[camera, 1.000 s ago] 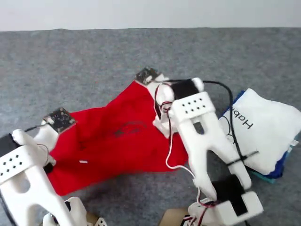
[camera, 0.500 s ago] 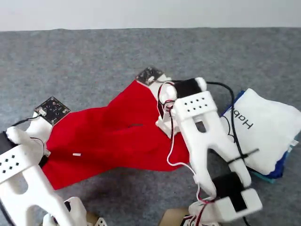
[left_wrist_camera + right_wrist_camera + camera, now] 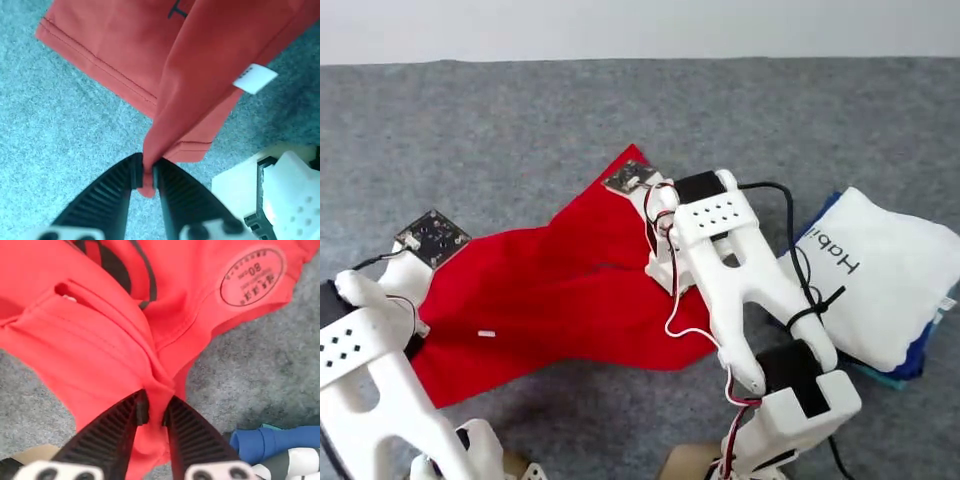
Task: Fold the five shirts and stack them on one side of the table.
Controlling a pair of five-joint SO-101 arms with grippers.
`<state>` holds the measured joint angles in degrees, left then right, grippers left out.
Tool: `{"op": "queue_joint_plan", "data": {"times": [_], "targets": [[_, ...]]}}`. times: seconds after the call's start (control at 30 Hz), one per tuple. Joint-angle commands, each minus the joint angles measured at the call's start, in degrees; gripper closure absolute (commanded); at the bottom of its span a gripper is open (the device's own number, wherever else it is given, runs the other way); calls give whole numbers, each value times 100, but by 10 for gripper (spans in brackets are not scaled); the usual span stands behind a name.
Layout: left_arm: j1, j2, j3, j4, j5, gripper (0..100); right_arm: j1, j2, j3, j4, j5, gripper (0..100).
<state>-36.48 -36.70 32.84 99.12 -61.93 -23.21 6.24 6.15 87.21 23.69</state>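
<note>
A red shirt lies stretched across the grey table between my two arms. My left gripper is shut on a pinched fold of the red shirt near its hem, at the table's left. My right gripper is shut on a bunched edge of the red shirt near the collar, at the table's middle. A stack of folded shirts, white on top with blue beneath, sits at the right side, and its blue edge lies close to my right gripper.
The grey felt table stretches open behind the shirt and at the far left. The right arm's white body lies between the red shirt and the folded stack. A brown base piece sits at the front edge.
The right gripper has lowered a little with its shirt edge, exposing a red corner behind it. The left gripper has barely moved.
</note>
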Motion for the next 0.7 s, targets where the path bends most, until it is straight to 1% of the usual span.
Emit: {"op": "queue_joint_plan", "data": {"times": [0.0,0.13,0.2,0.27,0.33,0.5,0.57,0.67], "targets": [[-53,-123,-22,123,44,995,-40,-84,-510,356,35,980],[-44,-123,-13,123,44,995,-40,-66,-914,752,26,918],[-26,-114,-13,114,44,995,-40,-57,-941,769,53,928],[-18,-114,-13,97,44,995,-40,-31,-941,743,88,960],[-18,-105,-13,97,35,995,-40,-31,-949,743,299,991],[-18,-114,-22,97,26,995,-40,-84,-1125,910,396,987],[-18,-114,-66,97,26,995,-22,-84,-1503,1103,396,987],[-44,-123,-207,88,44,995,-4,-180,-2497,1429,396,987]]}}
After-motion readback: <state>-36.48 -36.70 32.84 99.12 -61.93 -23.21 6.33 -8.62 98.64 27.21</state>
